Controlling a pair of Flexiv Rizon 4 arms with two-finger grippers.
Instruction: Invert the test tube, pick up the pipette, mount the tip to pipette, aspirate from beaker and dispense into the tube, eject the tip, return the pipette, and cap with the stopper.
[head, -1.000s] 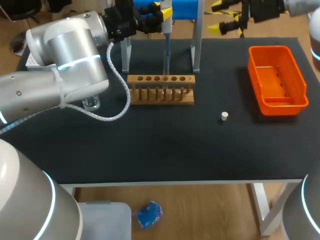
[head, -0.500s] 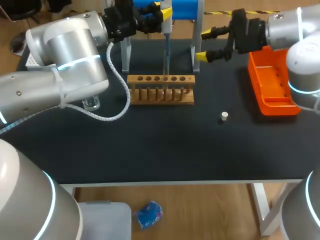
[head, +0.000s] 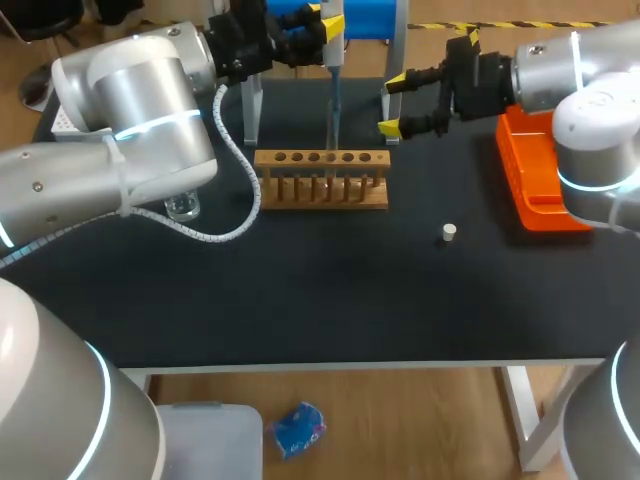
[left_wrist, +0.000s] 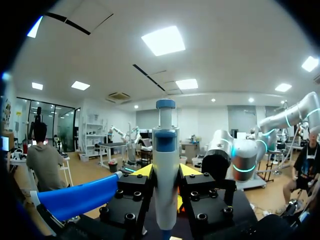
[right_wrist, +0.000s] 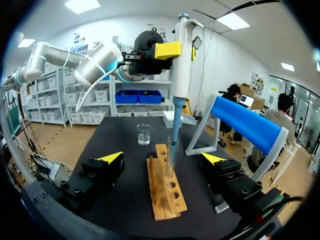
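Head view shows the left gripper (head: 330, 27) at the far side of the table (head: 300, 290), pinching the pipette (head: 334, 95) by its upper body. In the left wrist view the two yellow fingers press on the pipette from both sides, so the grip looks firm. The pipette hangs upright, and its thin lower end comes down to the row of holes of the wooden rack (head: 322, 190). I think it is held like this because the liquid must go straight down into a narrow opening.

The test tube (right_wrist: 170, 172) is clear glass and hard to see. In the right wrist view it seems to stand in the rack just under the pipette's point, but I cannot say if the point is already inside it.

The right gripper (head: 392, 103) is well above the table, higher than the rack and off to its right, turned toward it, with its fingers spread wide and nothing between them. From this position I guess it waits, or is ready to steady the rack or tube.

The stopper (head: 449, 233) lies alone on the table, in front of the rack and to its right, easy for the right arm to reach for the capping. The beaker (head: 182, 208) stands to the left of the rack, partly under the left arm. The orange basket (head: 540, 210) sits at the right side, probably there to receive the used tip. The pipette stand (head: 393, 100) is behind the rack, near for the return.
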